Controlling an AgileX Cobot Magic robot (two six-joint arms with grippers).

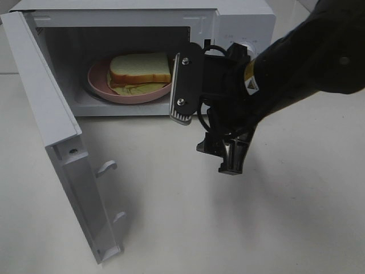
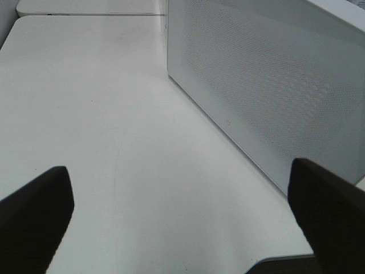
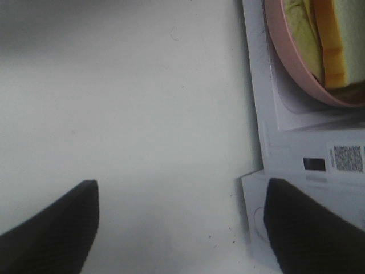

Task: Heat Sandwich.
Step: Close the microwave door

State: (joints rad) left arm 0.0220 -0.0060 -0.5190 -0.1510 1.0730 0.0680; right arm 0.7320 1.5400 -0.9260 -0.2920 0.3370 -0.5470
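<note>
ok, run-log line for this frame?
sandwich: on pink plate inside microwave | door: open | right gripper: open, empty, outside the cavity | left gripper: open, empty, beside microwave

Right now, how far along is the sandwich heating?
Done: the sandwich sits on its pink plate inside the microwave. In hand: nothing; the right gripper hangs open and empty in front of it, and the left gripper is open beside its side wall. Left: the door stands wide open, so it must be shut and the heating started.
</note>
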